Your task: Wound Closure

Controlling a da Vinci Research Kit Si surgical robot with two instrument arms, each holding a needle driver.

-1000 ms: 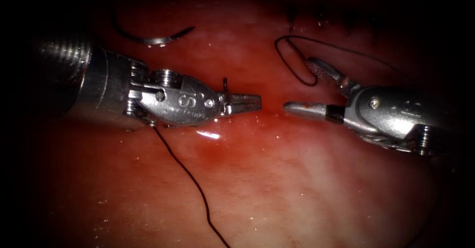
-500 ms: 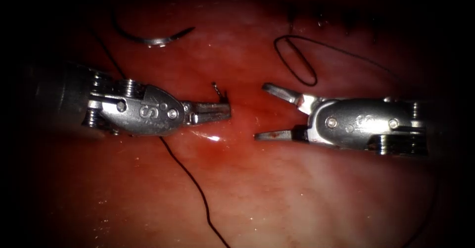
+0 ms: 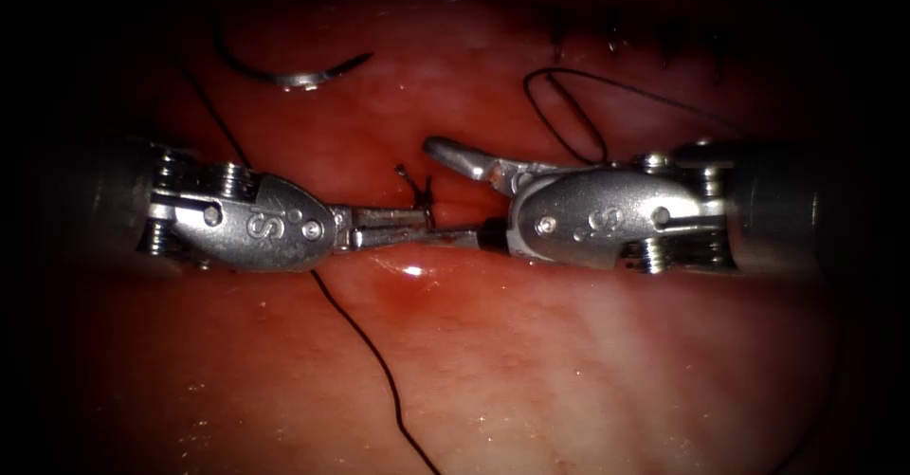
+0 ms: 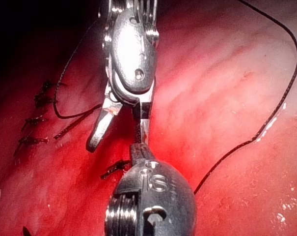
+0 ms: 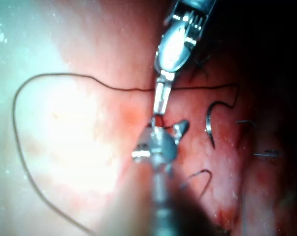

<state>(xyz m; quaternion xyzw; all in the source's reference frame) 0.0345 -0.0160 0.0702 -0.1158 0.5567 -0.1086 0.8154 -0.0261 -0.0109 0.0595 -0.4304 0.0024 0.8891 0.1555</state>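
Red fluid (image 3: 409,295) pooled, row of dark finished stitches (image 3: 614,37)

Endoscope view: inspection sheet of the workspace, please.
Surface: tissue, wet with red fluid.
Job's things: needle lies free on the tissue at upper left, in neither tool; thread trails below the left tool; thread loop at upper right.
Clutter: stitches with cut ends.
Tools: left tool shut on a short thread end; right tool open around it, holding nothing.
Cables: nothing seen.
Surroundings: nothing seen.

Both grippers, left (image 3: 398,227) and right (image 3: 453,191), are polished metal; the tissue (image 3: 569,361) glistens wet and smooth.
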